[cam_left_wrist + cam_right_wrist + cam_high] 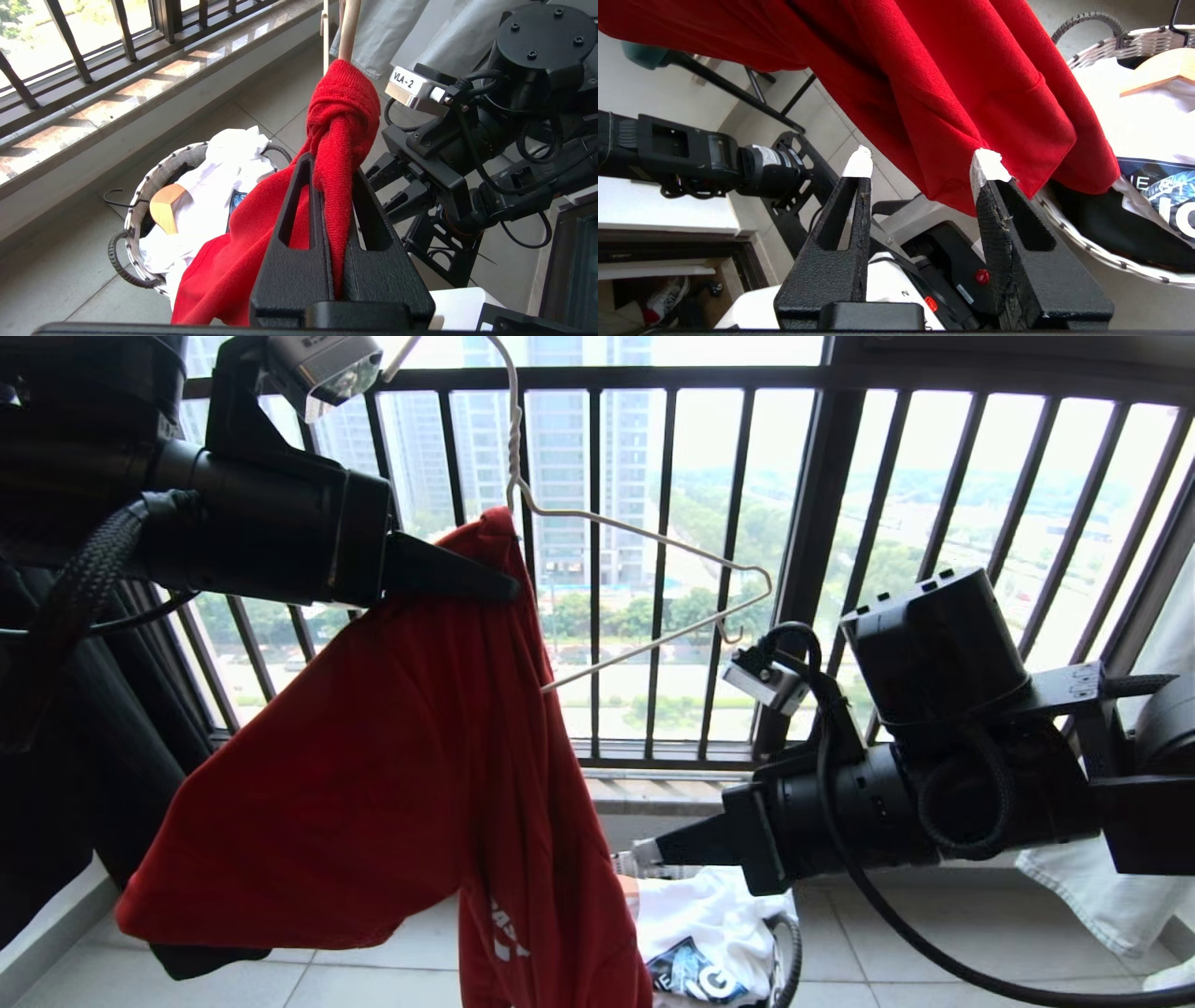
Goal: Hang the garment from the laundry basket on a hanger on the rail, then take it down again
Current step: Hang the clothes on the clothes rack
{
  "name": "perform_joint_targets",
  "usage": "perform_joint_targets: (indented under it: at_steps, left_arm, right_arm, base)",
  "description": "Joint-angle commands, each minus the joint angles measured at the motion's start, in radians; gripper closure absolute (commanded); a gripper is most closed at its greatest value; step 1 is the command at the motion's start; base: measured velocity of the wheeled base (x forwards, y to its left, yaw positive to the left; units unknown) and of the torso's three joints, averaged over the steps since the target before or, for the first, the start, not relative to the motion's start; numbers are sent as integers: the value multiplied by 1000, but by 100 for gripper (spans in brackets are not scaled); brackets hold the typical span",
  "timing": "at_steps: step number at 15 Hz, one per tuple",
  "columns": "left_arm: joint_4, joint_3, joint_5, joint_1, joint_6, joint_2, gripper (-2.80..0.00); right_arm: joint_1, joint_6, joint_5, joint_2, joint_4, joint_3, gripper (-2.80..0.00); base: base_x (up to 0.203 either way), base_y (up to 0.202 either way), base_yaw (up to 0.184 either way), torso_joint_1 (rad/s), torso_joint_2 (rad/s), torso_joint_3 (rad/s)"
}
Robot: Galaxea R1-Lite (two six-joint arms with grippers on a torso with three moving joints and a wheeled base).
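Now left gripper (334, 186) pinches garment (392, 784), right gripper (924, 163) agape

The red T-shirt (392, 784) hangs bunched from its top, pinched at a twisted knot of cloth beside the neck of the thin pale wire hanger (644, 579), whose bare arm juts out sideways, tilted. White lettering shows low on the drooping folds. Beneath its hem stands the round white mesh laundry basket (145, 186), holding white clothing and a wooden hanger.
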Motion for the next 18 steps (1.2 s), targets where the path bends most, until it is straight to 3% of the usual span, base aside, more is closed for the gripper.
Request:
perform_joint_targets:
  at_steps: [1,3,6,8,11,12,18]
  left_arm:
    - [-39,1,-5,-1,-7,11,0]
    - [-59,-1,-5,-3,-46,15,0]
    - [-59,1,-5,-3,-46,13,0]
    - [-59,1,-5,-4,-46,13,0]
    - [-59,5,-5,-4,-46,6,0]
    - [-59,6,-5,-4,-46,2,0]
    - [-58,10,-5,-4,-46,-10,0]
  right_arm:
    - [54,28,-79,36,-215,78,-280]
    - [85,46,-197,58,-270,93,-280]
    - [97,45,-272,82,-366,109,-280]
    - [98,40,-366,115,-424,112,-280]
    - [103,29,-388,142,-445,113,-280]
    - [101,24,-388,145,-446,113,0]
    - [61,23,-395,106,-460,109,0]
  base:
    - [0,0,0,0,0,0]
    - [0,0,0,0,0,0]
    - [0,0,0,0,0,0]
    - [0,0,0,0,0,0]
    - [0,0,0,0,0,0]
    - [0,0,0,0,0,0]
    - [0,0,0,0,0,0]
